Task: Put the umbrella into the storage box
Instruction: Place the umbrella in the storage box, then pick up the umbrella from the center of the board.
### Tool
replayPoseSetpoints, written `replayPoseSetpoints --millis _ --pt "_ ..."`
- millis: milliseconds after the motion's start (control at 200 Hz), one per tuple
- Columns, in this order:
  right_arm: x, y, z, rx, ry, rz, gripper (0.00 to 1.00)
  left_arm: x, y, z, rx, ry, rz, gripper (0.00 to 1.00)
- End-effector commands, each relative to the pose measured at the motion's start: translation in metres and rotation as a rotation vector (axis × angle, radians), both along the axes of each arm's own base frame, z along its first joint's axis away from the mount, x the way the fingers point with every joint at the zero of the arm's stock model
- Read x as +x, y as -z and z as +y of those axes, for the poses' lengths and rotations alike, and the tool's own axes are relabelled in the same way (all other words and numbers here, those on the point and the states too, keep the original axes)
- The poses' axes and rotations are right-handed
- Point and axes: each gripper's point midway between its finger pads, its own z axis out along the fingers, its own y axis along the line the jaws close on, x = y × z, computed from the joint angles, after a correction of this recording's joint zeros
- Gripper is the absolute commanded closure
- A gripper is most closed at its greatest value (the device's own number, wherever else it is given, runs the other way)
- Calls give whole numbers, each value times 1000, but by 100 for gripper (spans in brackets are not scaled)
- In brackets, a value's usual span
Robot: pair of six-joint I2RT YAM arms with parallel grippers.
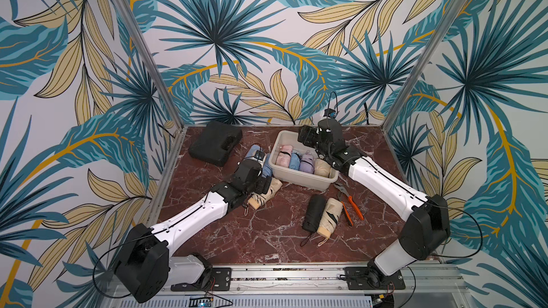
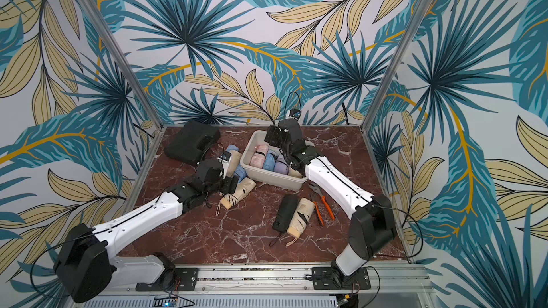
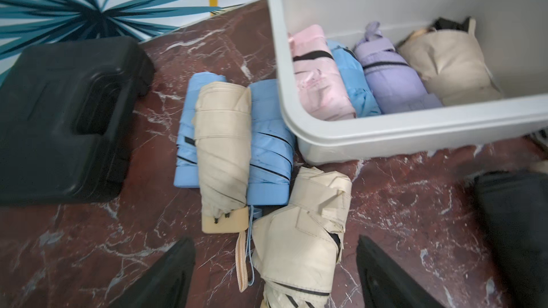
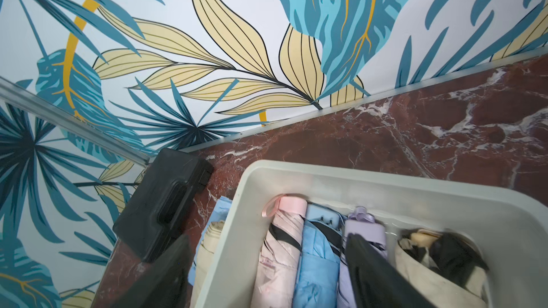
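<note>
Red marble table (image 1: 237,241), leaf-print walls around: I log the storage box (image 1: 299,182) toward the back, with four folded umbrellas (image 1: 307,162) (pink, blue, lilac, beige) side by side inside. Left jaws are spread wide, straddling without touching the beige umbrella (image 3: 299,250), which lies on the table just beside the box. Right jaws are spread and empty, hanging over the box.

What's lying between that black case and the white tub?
Folded umbrellas: a beige one lying on blue ones, clearest in the left wrist view.
</note>
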Motion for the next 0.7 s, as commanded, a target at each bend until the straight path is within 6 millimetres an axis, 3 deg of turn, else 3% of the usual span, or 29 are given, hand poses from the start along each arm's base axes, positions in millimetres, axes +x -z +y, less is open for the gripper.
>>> replayPoseSetpoints --millis 0,140,310,476,691 --pt "-19 28 -20 -94 1 57 16 1 7 -21 103 142 -15 11" --pt "-40 24 -47 -118 49 51 16 4 33 -21 225 87 59 11" --pt "-57 19 -67 -176 69 49 14 1 54 -13 249 12 114 11" --pt "-65 12 -75 -186 80 32 13 -4 74 -8 249 -26 157 9" --pt "-70 13 -78 -160 96 34 13 -16 97 -17 187 1 232 10"
